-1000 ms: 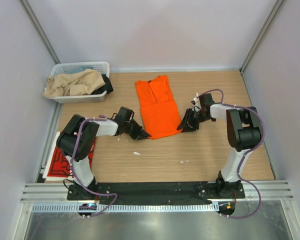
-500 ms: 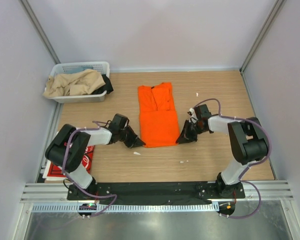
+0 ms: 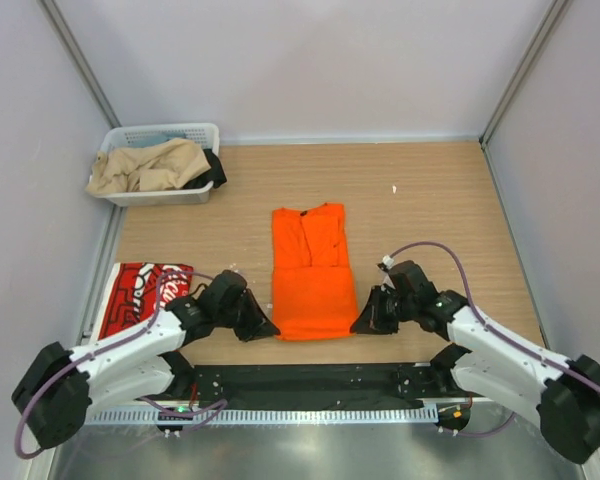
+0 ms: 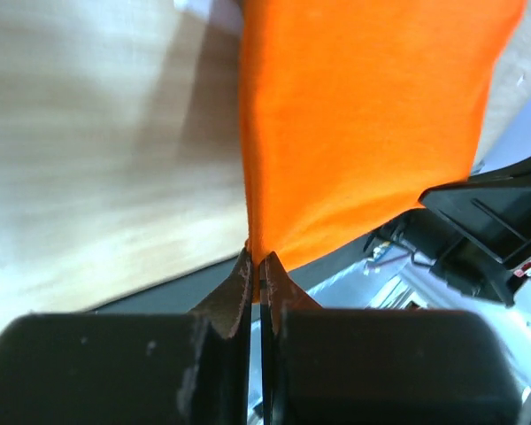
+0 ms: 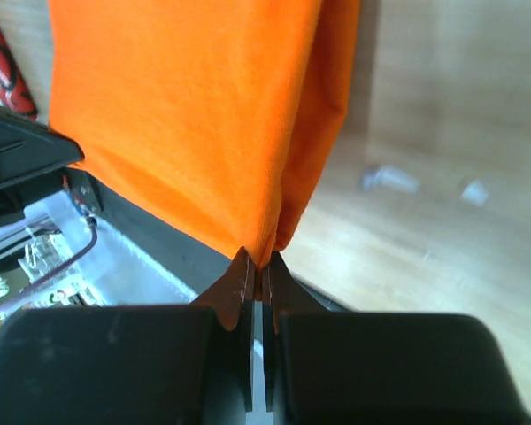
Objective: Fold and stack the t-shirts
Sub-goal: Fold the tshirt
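The orange t-shirt (image 3: pixel 310 275) lies folded lengthwise in the middle of the table, collar at the far end, hem near the front edge. My left gripper (image 3: pixel 268 330) is shut on its near left corner; the cloth (image 4: pixel 354 124) hangs from my closed jaws in the left wrist view. My right gripper (image 3: pixel 360 325) is shut on its near right corner, and the cloth (image 5: pixel 195 115) shows there too. The red t-shirt (image 3: pixel 140 295) with white lettering lies folded at the table's left edge.
A white slatted basket (image 3: pixel 120 138) with beige and dark clothes stands at the back left corner. The black base rail (image 3: pixel 310 378) runs along the front edge just below the shirt's hem. Small white scraps lie on the wood.
Both grippers have pulled the orange t-shirt toward the front edge of the table. Both arms have swung low and outward, which has uncovered the red t-shirt.
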